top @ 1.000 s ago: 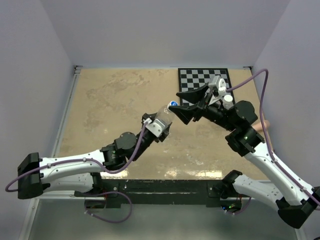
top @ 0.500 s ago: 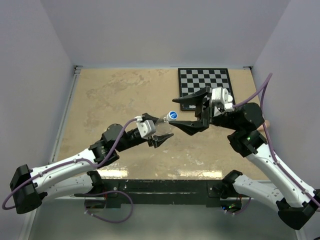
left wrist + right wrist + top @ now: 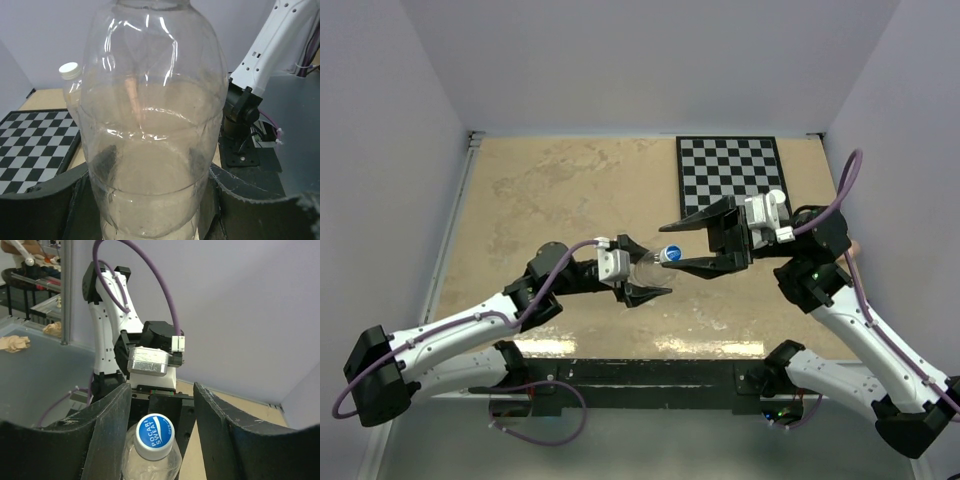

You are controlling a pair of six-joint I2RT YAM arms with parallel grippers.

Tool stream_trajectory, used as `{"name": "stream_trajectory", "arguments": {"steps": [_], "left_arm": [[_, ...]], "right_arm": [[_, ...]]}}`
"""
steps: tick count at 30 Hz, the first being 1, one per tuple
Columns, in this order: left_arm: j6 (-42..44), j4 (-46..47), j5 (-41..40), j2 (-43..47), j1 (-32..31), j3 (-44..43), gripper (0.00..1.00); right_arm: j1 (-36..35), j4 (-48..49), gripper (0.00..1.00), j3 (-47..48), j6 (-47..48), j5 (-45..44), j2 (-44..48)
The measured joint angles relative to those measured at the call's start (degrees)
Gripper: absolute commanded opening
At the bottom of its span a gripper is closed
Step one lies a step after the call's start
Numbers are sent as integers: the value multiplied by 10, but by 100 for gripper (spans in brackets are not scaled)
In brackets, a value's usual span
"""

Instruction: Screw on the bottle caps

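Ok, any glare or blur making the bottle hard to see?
Left wrist: the clear bottle fills the frame, white glints on its shoulder, background warped through it. Right wrist: the blue cap is sharp, lettering readable. Top external: even light, no strong glare on the bottle.

Blue cap point(image 3: 154, 436) atop clear bottle point(image 3: 155, 150)
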State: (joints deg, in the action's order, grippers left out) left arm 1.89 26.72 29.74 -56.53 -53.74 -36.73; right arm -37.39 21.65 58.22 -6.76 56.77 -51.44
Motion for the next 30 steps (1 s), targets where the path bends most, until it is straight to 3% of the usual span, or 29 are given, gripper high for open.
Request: {"name": "stream_trajectory", "arguments": {"steps": [9,16,30], "left_arm": [[-24,22,42,-5,7,0,0],[-34,26,60,-12,9,-2,0],[-44,28,75,-21,12,-12,0]], "right_arm": [[0,-1,53,0,9,46,-15],[0,-7,38,0,17,62,-16],[0,-26,43,1,36,80,-30]]}}
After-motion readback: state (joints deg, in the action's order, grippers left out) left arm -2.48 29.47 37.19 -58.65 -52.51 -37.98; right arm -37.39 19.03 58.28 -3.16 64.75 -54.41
